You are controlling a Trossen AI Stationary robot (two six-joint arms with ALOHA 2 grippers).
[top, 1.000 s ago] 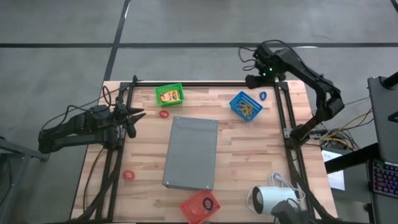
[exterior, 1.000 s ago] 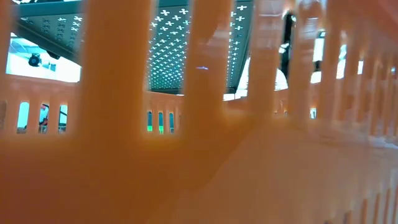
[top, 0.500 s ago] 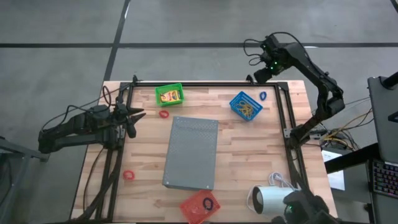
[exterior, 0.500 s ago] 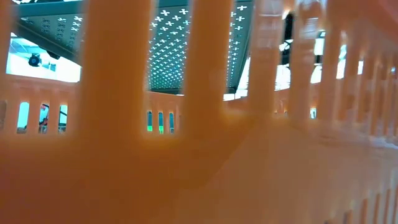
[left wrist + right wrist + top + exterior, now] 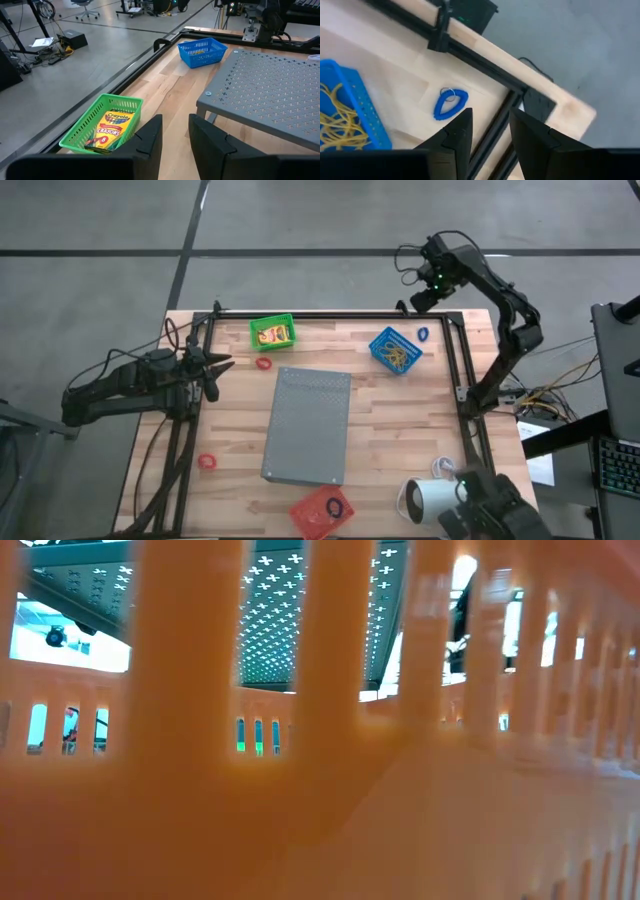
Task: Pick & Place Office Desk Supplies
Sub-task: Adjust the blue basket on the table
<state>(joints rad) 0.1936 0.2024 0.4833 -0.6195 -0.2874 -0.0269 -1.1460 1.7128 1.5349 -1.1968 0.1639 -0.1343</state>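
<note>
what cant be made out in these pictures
- Low view: an orange basket wall against the lens hides nearly the whole table.
- High view: what lies in the red basket is too small to tell apart.
- Left wrist view: the left gripper covers the near end of the green basket.
- Right wrist view: the blue basket is cut off by the edge.

This is a robotics lab or workshop with a bare grey concrete floor [image 5: 300, 220]. A light butcher-block wooden table [image 5: 390, 410] carries a black metal rail frame [image 5: 330, 314] with two dark arms mounted on it. Beyond the left gripper [image 5: 174, 131], past the table's far edge, cables and a small black box [image 5: 72, 37] lie on the floor, near wheeled office chairs [image 5: 87, 6] and black equipment stands [image 5: 257, 20].
</note>
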